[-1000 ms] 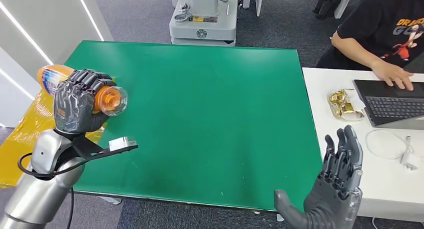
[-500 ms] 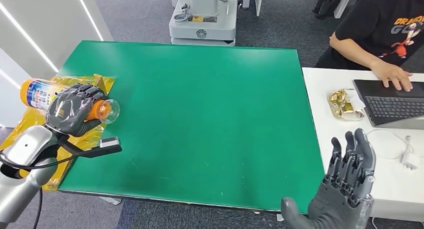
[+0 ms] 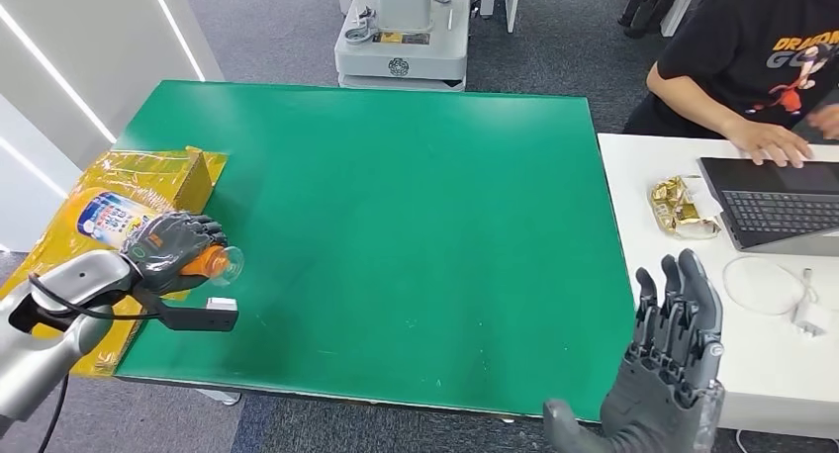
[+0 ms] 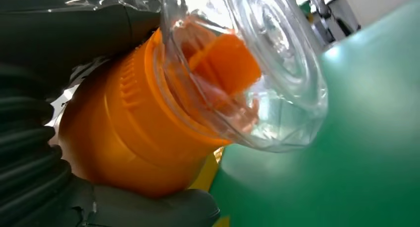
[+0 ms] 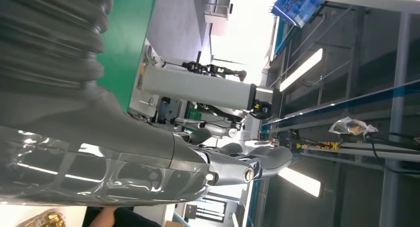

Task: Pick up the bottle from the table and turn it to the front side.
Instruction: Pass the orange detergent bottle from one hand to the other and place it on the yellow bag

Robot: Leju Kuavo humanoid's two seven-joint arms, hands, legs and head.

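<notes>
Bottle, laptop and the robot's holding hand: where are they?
bottle (image 3: 111,216), head view, on its label.
laptop (image 3: 782,211), head view, on its keyboard.
left hand (image 3: 170,250), head view, on its back.

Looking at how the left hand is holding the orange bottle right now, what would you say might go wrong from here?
1. The left hand grips the orange plastic bottle near its clear cap, so the long body overhangs and may tip or slip.
2. The bottle hangs low over the yellow cardboard box at the green table edge; it may snag the box's wall.
3. The raised right hand is too far to help.
</notes>
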